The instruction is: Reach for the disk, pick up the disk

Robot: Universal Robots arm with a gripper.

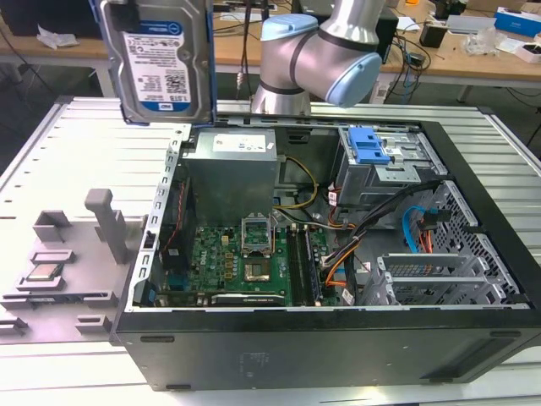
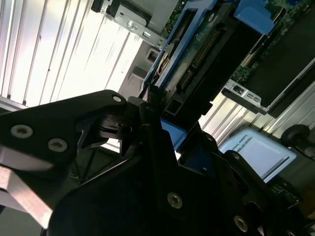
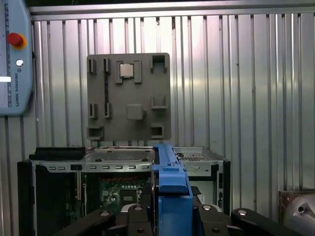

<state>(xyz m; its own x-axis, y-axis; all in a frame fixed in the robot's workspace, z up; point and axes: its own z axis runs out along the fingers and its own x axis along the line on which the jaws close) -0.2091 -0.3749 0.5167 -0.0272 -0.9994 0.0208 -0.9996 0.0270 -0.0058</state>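
The disk [image 1: 161, 59], a silver hard drive with a white-and-blue label in a blue bracket, hangs upright in the air above the back left of the ribbed table, left of the arm [image 1: 321, 55]. In the first wrist view the disk's blue bracket edge [image 3: 170, 182] stands between the black fingers [image 3: 133, 216] of my gripper [image 3: 170, 214], which is shut on it. The second wrist view shows the disk [image 2: 197, 64] edge-on, running out from the gripper [image 2: 157, 128], with its connector side visible.
An open black computer case [image 1: 473, 169] lies on the table, motherboard and cables exposed, with a blue latch piece [image 1: 369, 148] on its drive cage. A grey fixture plate [image 1: 84, 254] carrying a small silver chip [image 1: 46, 272] sits at the exterior view's left. A pendant [image 3: 15, 59] lies beside the case.
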